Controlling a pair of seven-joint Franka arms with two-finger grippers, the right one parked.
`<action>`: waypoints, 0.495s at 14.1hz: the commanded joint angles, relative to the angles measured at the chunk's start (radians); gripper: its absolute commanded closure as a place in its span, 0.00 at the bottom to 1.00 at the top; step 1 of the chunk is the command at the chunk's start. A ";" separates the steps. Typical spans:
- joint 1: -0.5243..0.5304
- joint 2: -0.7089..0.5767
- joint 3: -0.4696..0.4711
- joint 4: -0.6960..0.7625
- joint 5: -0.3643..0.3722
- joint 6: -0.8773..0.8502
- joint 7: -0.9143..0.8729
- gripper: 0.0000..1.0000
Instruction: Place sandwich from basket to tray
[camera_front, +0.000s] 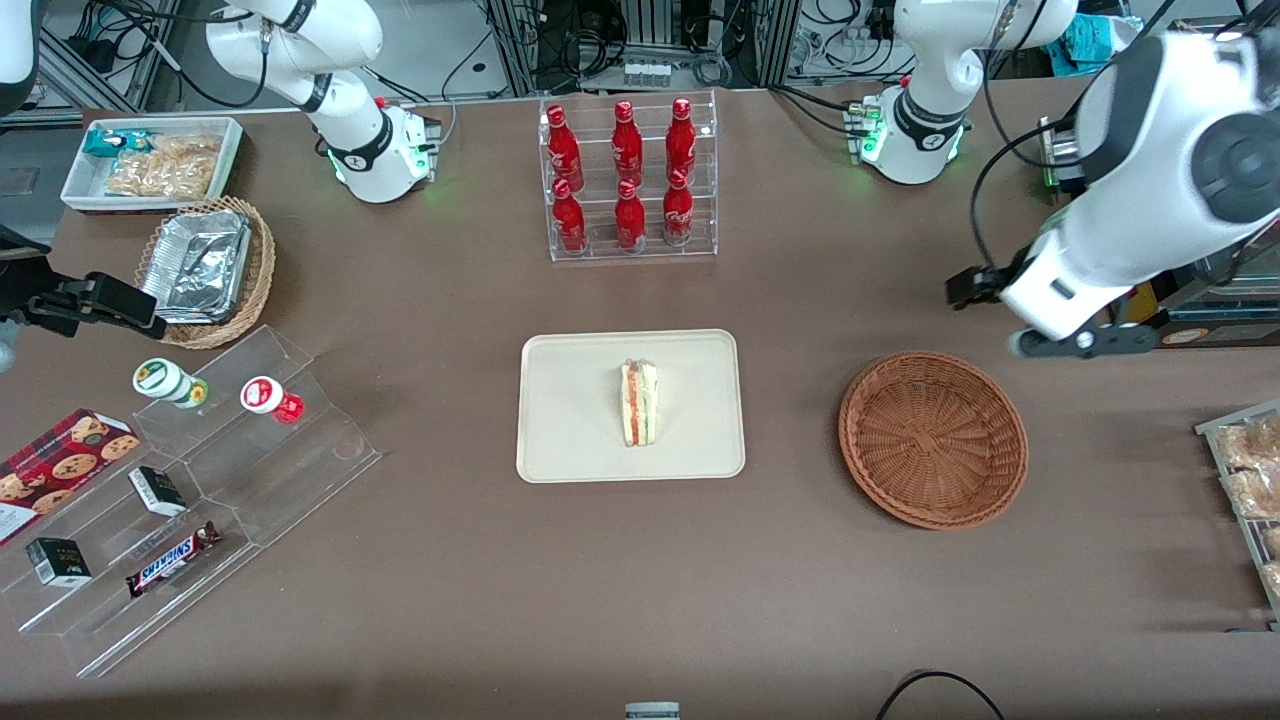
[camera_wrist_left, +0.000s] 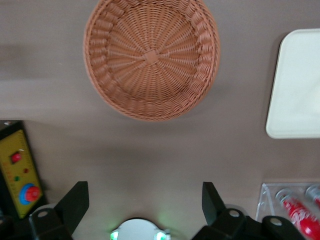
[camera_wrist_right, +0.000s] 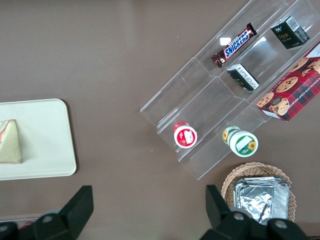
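Already the sandwich (camera_front: 639, 403) lies on the cream tray (camera_front: 560, 440), near its middle, its long axis running from the front camera's side toward the rack of red bottles (camera_front: 627, 170), the red and green filling showing along one edge. The reddish-brown wicker basket (camera_front: 932, 438) holds nothing and sits apart from the tray, toward the working arm's end of the counter (camera_front: 450, 600). By this layout the transfer looks done, and any coming move is more likely a retreat than a reach.

The left gripper (camera_wrist_left: 145, 202) hangs high, above the counter and off the basket, farther from the front camera than the basket is. Its two dark fingers (camera_wrist_left: 75, 202) stand spread wide with nothing between them; in the wrist view bare counter and the basket's weave (camera_wrist_left: 150, 55) lie beneath. The sandwich is well apart from it, past the basket toward the tray.
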 joint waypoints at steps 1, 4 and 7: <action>0.076 -0.068 -0.012 -0.005 0.000 -0.016 0.125 0.00; 0.077 -0.067 0.020 0.038 0.029 -0.005 0.130 0.00; 0.066 -0.051 0.077 0.083 0.000 -0.004 0.127 0.00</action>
